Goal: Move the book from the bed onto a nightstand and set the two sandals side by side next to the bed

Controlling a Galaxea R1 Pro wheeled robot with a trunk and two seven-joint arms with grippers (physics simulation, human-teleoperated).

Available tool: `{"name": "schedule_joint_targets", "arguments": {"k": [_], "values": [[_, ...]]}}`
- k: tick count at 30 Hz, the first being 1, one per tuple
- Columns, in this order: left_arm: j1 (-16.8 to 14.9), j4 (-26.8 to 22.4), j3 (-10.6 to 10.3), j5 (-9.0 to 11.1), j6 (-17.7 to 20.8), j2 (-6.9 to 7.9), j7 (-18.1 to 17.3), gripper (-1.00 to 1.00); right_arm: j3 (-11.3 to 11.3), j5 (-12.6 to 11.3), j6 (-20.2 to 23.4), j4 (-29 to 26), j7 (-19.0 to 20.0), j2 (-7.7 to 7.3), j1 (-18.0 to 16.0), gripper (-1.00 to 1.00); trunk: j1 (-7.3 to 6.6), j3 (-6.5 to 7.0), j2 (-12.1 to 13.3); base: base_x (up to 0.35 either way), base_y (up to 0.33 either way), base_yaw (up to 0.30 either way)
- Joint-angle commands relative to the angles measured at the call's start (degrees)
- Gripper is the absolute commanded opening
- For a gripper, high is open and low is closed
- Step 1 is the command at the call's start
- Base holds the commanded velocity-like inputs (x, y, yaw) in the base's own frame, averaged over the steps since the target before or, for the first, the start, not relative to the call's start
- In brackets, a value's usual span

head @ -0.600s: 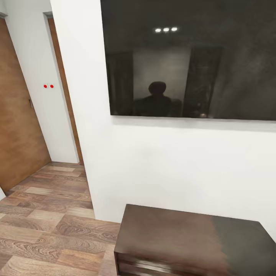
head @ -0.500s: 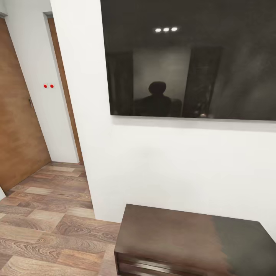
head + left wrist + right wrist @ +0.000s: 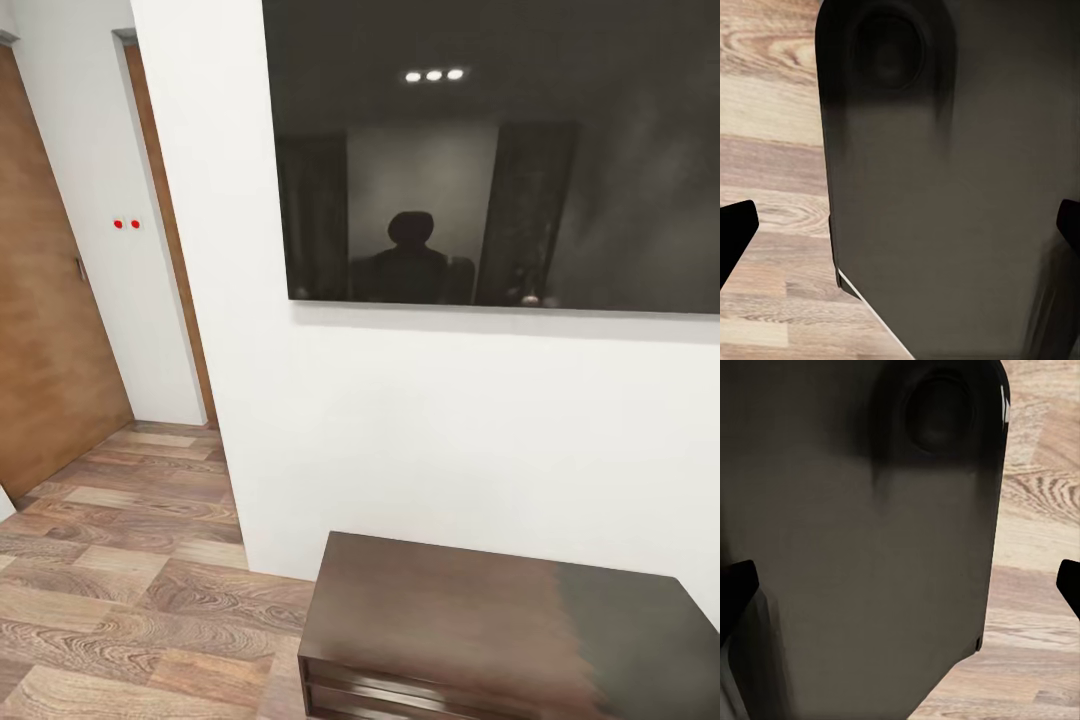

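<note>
The book, the bed, the nightstand and the two sandals are out of view. In the left wrist view my left gripper (image 3: 901,229) is open, its two black fingertips (image 3: 735,232) far apart at the picture's edges with nothing between them. My right gripper (image 3: 900,585) is open in the same way, black fingertips (image 3: 736,585) wide apart and empty. Both wrist cameras look down past a dark grey rounded body (image 3: 945,187) onto the wood-plank floor (image 3: 765,90).
A white wall (image 3: 450,430) stands close ahead with a large dark screen (image 3: 500,150) hung on it. Below it is a long dark wooden console (image 3: 480,630) with a greyish top. Plank floor (image 3: 130,580) runs left towards a brown door (image 3: 40,300).
The head view has shifted by a few pixels; nothing else differs.
</note>
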Motion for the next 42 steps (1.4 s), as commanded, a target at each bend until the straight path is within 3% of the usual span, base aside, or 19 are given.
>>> {"name": "schedule_joint_targets", "arguments": {"k": [1,30,42], "values": [[0.0,0.0,0.0,0.0,0.1,0.01,0.0,1.0,0.0,0.0,0.0,0.0,0.0,0.0,0.0,1.0,0.0,-0.05,0.0,0.0,0.0,0.025],[0.0,0.0,0.0,0.0,0.0,0.01,0.0,1.0,0.0,0.1,0.0,0.0,0.0,0.01,0.0,1.0,0.0,-0.35,0.0,0.0,0.0,0.028],[-0.2,-0.3,0.0,0.0,-0.3,0.86,0.0,1.0,0.0,0.4,-0.8,-0.6,-0.2,0.59,0.0,1.0,0.0,-0.42,0.0,0.0,0.0,0.198]]}}
